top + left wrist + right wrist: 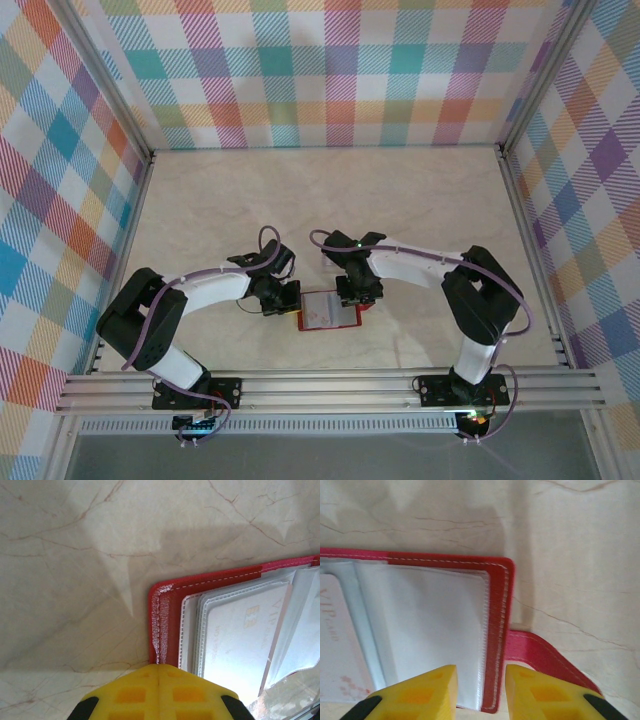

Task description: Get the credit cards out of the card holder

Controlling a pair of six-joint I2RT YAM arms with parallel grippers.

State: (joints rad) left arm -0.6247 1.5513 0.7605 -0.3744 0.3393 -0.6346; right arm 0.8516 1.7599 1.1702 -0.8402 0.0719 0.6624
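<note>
Okay, left gripper (159,669) jaws fully closed, empty, tip at left red edge of the card holder (330,312); pin it there; right gripper (481,675) jaws part-open over right edge by snap tab (540,655), gripping nothing; should shift inward onto credit cards (240,630) in clear pockets; holder lies open between arms; bare tabletop (400,200) beyond leaves sliding room.

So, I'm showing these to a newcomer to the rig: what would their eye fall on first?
The red card holder lying open near the front of the pale marble table, ringed by plaid walls. A pale card marked VIP sits in a clear pocket; the left gripper is shut at one edge, the right gripper open over the other, beside the snap tab.
</note>
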